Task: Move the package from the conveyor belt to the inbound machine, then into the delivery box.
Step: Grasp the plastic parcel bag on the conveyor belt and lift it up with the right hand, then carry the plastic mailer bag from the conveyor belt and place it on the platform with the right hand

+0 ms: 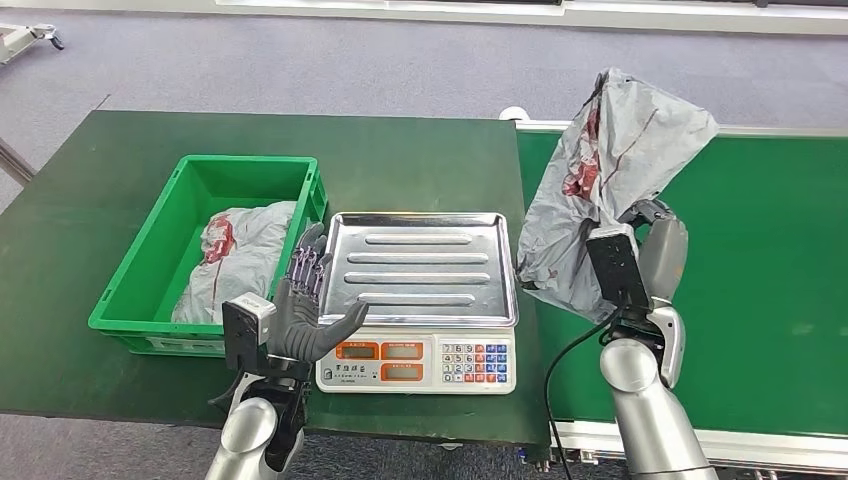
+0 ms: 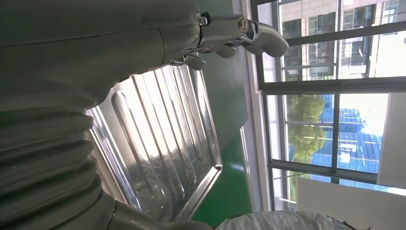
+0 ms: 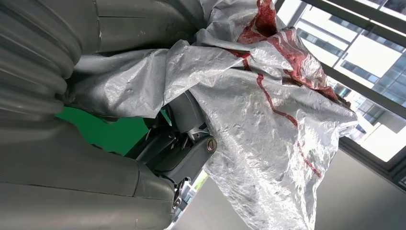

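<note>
Clearly the package (image 1: 612, 190), a grey plastic mailer bag with red print, was up in the air, held by the right hand (image 1: 655, 255) above the seam between the green conveyor belt (image 1: 770, 290) and the dark green surface (image 1: 300, 150), just beside the scale's steel tray (image 1: 425, 265) but not on it yet. The right hand's fingers (image 3: 191, 143) were clenched around the lower part of the bag, film bunched over them in the right wrist view; the upper part stood up crumpled and loose. Judged soft, light, floppy: thin crinkly film, contents probably cloth-like, nothing rigid showing. Slippery film likely, so a grip on a gathered fold or on the bulk inside looked safer than a pinch on a flat edge; loose corners could drag or catch on the tray rim. Not fragile by the look of it, so a drop would do little harm. The left hand (image 1: 300, 315) hovered at the tray's near left corner, fingers spread and released, holding nothing, thumb pointing toward the tray. The scale (image 1: 415, 362), presumably the inbound machine, had an empty tray. The green delivery box (image 1: 150, 270) sat left of the scale with a similar grey bag (image 1: 240, 260) already inside. Step in hand: package lifted off belt, placement on tray not yet done.
</note>
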Action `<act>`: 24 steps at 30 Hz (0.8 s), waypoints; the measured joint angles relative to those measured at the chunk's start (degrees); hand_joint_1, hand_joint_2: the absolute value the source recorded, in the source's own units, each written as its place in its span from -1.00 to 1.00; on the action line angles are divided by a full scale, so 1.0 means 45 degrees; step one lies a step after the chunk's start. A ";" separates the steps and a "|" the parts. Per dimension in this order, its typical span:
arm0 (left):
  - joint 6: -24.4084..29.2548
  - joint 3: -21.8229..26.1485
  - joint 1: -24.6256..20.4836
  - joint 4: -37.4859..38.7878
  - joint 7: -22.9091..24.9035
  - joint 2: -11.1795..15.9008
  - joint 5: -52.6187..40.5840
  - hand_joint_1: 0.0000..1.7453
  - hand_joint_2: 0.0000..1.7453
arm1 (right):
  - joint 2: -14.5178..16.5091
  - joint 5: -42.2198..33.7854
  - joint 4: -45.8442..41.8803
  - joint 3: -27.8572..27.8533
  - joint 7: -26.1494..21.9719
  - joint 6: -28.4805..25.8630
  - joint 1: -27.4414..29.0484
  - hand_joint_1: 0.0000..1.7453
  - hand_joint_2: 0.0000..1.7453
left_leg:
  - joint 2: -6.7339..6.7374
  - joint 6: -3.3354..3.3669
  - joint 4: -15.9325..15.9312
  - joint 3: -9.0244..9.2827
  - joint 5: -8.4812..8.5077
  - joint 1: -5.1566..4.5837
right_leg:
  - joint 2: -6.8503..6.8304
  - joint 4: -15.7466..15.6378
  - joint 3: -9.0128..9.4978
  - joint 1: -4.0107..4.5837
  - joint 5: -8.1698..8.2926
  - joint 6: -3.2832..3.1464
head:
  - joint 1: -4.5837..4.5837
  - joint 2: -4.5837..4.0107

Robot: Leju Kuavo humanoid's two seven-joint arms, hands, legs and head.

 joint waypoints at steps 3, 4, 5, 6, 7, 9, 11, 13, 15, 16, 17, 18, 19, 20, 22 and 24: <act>-0.0005 0.0000 0.0000 0.0000 0.0000 -0.0021 0.0000 -1.00 1.00 | -0.0001 -0.0001 -0.0042 0.0000 0.0000 0.0000 0.0016 1.00 1.00 | 0.0000 0.0000 0.0000 -0.0001 0.0000 0.0000 | 0.0000 0.0000 -0.0001 0.0001 0.0000 0.0000 | 0.0000 0.0000; -0.0009 0.0000 0.0000 0.0000 0.0001 -0.0026 -0.0001 -1.00 1.00 | -0.0001 -0.0011 -0.0057 0.0000 0.0000 0.0001 0.0019 1.00 1.00 | 0.0000 0.0000 0.0000 -0.0002 -0.0001 0.0000 | 0.0000 0.0000 -0.0002 0.0001 -0.0001 0.0000 | 0.0001 0.0000; -0.0011 0.0000 0.0001 -0.0001 0.0002 -0.0029 -0.0002 -1.00 1.00 | -0.0002 -0.0043 -0.0064 0.0000 0.0000 0.0013 0.0020 1.00 1.00 | 0.0000 0.0000 0.0000 -0.0003 -0.0001 0.0000 | 0.0000 0.0000 -0.0002 0.0001 -0.0001 0.0000 | 0.0000 0.0000; -0.0015 0.0000 0.0002 -0.0002 0.0004 -0.0033 -0.0005 -1.00 1.00 | -0.0002 -0.0098 -0.0065 0.0000 0.0001 0.0052 0.0020 1.00 1.00 | 0.0000 0.0000 -0.0001 -0.0005 -0.0001 0.0000 | -0.0001 0.0000 -0.0002 0.0002 -0.0001 0.0000 | 0.0000 0.0000; -0.0018 0.0000 0.0003 -0.0009 0.0006 -0.0036 -0.0009 -1.00 1.00 | -0.0001 -0.0186 -0.0064 0.0004 0.0002 0.0136 0.0019 1.00 1.00 | 0.0000 0.0000 -0.0001 -0.0007 -0.0001 0.0000 | -0.0002 0.0000 -0.0003 0.0002 -0.0001 0.0000 | 0.0000 0.0000; -0.0027 0.0000 0.0004 -0.0033 0.0013 -0.0040 -0.0023 -1.00 1.00 | 0.0000 -0.0457 -0.0045 0.0061 -0.0015 0.0509 0.0004 1.00 1.00 | -0.0001 0.0000 -0.0002 -0.0013 -0.0001 0.0000 | -0.0005 0.0000 -0.0003 0.0002 -0.0001 0.0000 | 0.0000 0.0000; -0.0033 0.0000 0.0001 -0.0055 0.0022 -0.0040 -0.0056 -1.00 1.00 | 0.0024 -0.0770 0.0108 0.0295 -0.0154 0.1034 -0.0069 1.00 1.00 | 0.0000 0.0000 -0.0003 -0.0017 -0.0001 0.0000 | -0.0004 0.0001 -0.0003 0.0002 -0.0001 0.0000 | 0.0001 0.0000; -0.0034 0.0000 -0.0003 -0.0057 0.0024 -0.0040 -0.0085 -1.00 1.00 | 0.0141 -0.1029 0.0461 0.0774 -0.0392 0.1482 -0.0215 1.00 1.00 | 0.0001 -0.0001 -0.0004 -0.0017 0.0000 0.0001 | 0.0000 0.0002 -0.0004 0.0005 0.0000 -0.0001 | 0.0001 0.0000; -0.0033 0.0002 -0.0005 -0.0055 0.0024 -0.0040 -0.0092 -1.00 1.00 | 0.0391 -0.1189 0.0934 0.1461 -0.0566 0.1822 -0.0409 1.00 1.00 | 0.0003 -0.0006 -0.0005 -0.0015 0.0004 0.0001 | 0.0002 0.0003 -0.0006 0.0012 0.0000 -0.0002 | 0.0000 0.0000; -0.0032 0.0004 -0.0004 -0.0053 0.0024 -0.0040 -0.0092 -1.00 1.00 | 0.0558 -0.1225 0.1185 0.1857 -0.0607 0.1948 -0.0511 1.00 1.00 | 0.0003 -0.0011 -0.0005 -0.0015 0.0006 0.0003 | 0.0002 0.0004 -0.0008 0.0016 0.0000 -0.0003 | -0.0001 0.0000; -0.0030 0.0005 -0.0004 -0.0055 0.0024 -0.0040 -0.0092 -1.00 1.00 | 0.0742 -0.1243 0.1434 0.2255 -0.0622 0.2026 -0.0621 1.00 1.00 | 0.0001 -0.0014 -0.0006 -0.0016 0.0009 0.0006 | 0.0002 0.0005 -0.0009 0.0021 -0.0001 -0.0005 | -0.0001 0.0000; -0.0032 0.0005 -0.0004 -0.0056 0.0024 -0.0040 -0.0093 -1.00 1.00 | 0.0939 -0.1252 0.1680 0.2644 -0.0603 0.2062 -0.0735 1.00 1.00 | -0.0001 -0.0018 -0.0007 -0.0018 0.0011 0.0011 | 0.0001 0.0006 -0.0010 0.0026 -0.0003 -0.0009 | -0.0001 0.0000; -0.0032 0.0005 -0.0006 -0.0057 0.0024 -0.0041 -0.0096 -1.00 1.00 | 0.1135 -0.1256 0.1928 0.2995 -0.0557 0.2069 -0.0857 1.00 1.00 | -0.0003 -0.0019 -0.0007 -0.0018 0.0012 0.0017 | 0.0000 0.0007 -0.0010 0.0031 -0.0005 -0.0012 | -0.0001 0.0000; -0.0033 0.0005 -0.0016 -0.0057 0.0027 -0.0045 -0.0102 -1.00 1.00 | 0.1338 -0.1257 0.2180 0.3310 -0.0475 0.2057 -0.0994 1.00 1.00 | -0.0005 -0.0020 -0.0008 -0.0019 0.0013 0.0022 | -0.0001 0.0007 -0.0011 0.0035 -0.0008 -0.0015 | -0.0001 0.0000; -0.0044 0.0005 -0.0079 -0.0034 0.0044 -0.0056 -0.0118 -1.00 1.00 | 0.1701 -0.1274 0.2658 0.3820 -0.0278 0.2019 -0.1275 1.00 1.00 | -0.0005 -0.0020 -0.0007 -0.0018 0.0013 0.0032 | -0.0001 0.0007 -0.0013 0.0038 -0.0009 -0.0017 | -0.0002 0.0000; -0.0064 0.0005 -0.0177 0.0019 0.0073 -0.0073 -0.0130 -1.00 1.00 | 0.1955 -0.1315 0.2973 0.4193 -0.0146 0.1994 -0.1466 1.00 1.00 | -0.0013 -0.0020 -0.0007 -0.0019 0.0013 0.0037 | -0.0006 0.0007 -0.0013 0.0036 -0.0009 -0.0017 | -0.0002 0.0000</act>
